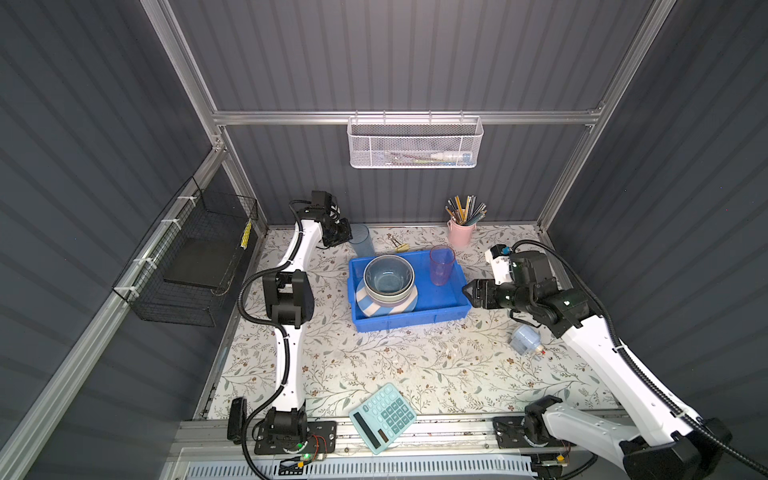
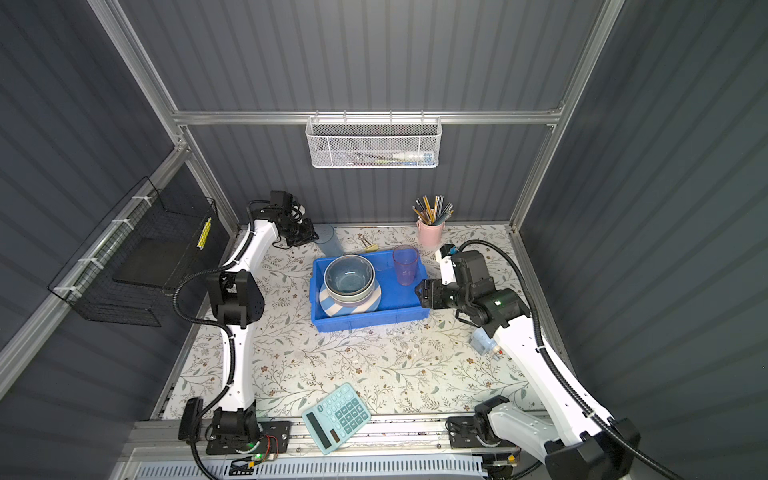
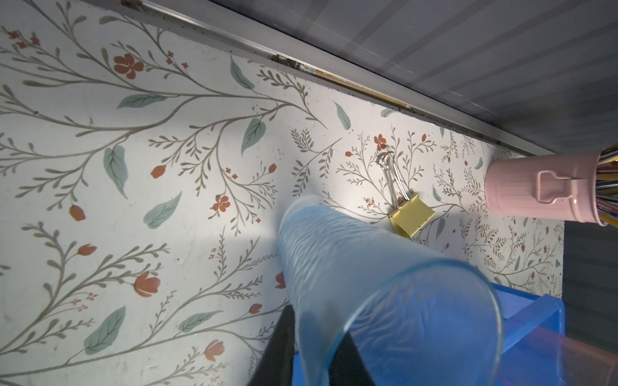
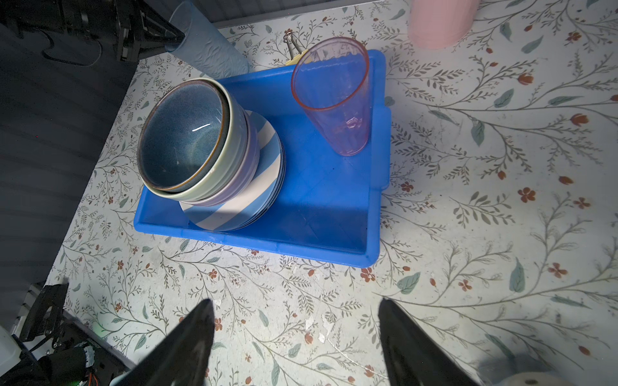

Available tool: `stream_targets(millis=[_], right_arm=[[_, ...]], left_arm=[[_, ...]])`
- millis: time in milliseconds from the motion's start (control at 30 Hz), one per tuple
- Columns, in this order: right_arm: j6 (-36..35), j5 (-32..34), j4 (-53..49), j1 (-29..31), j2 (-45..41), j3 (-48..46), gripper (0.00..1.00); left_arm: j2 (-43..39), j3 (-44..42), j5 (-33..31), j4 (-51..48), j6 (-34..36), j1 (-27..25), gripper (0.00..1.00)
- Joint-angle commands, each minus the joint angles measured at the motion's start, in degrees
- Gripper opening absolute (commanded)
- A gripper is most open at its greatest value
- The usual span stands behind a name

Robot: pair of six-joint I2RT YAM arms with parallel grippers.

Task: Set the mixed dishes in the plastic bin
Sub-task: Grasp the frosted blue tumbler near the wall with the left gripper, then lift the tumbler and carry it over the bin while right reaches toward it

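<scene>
The left gripper [image 1: 348,237] has its fingers drawn nearly together on the rim wall of the blue tumbler [image 3: 334,267], one finger outside and the other apparently inside. The tumbler's base looks to be on the table, outside the plastic bin [image 1: 415,321], which lies just past the fingertips, ahead and to their right.

A rim pinch on thin plastic is shallow (the cup can swing), so the grip wants to be firm before a straight lift, high enough for the base to clear the bin's rolled rim.

The stacked bowls [image 1: 388,276] on the striped plate [image 1: 365,306] fill the bin's end nearest this hand. The carry should pass over them to the bare floor beyond, and the tumbler should come down upright, short of the pink tumbler [image 1: 441,266] in the far corner.

The right gripper [image 4: 295,302] hovers just outside the bin's opposite end, jaws wide and empty. It is best kept there.
</scene>
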Motion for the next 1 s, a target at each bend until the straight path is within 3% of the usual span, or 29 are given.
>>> stream_targets(millis=[0,500,833,967], right_arm=[[0.13,0.29,-0.03,-0.13,0.07,0.23,0.78],[0.13,-1.02,0.53,-0.04,-0.88,0.40,0.78],[-0.62,-2.04,2.00,2.89,1.89,4.78,0.78],[-1.02,-1.47,2.12,5.12,5.20,8.51,0.77]], left_arm=[[-1.34,-0.81,0.24,-0.97,0.74,-0.38,0.15],[-6.53,-1.77,0.23,-1.10,0.74,-0.29,0.04],[-18.03,-6.03,-2.92,-1.05,0.90,-0.42,0.02],[-24.91,-11.03,-9.11,0.16,1.10,-1.35,0.01]])
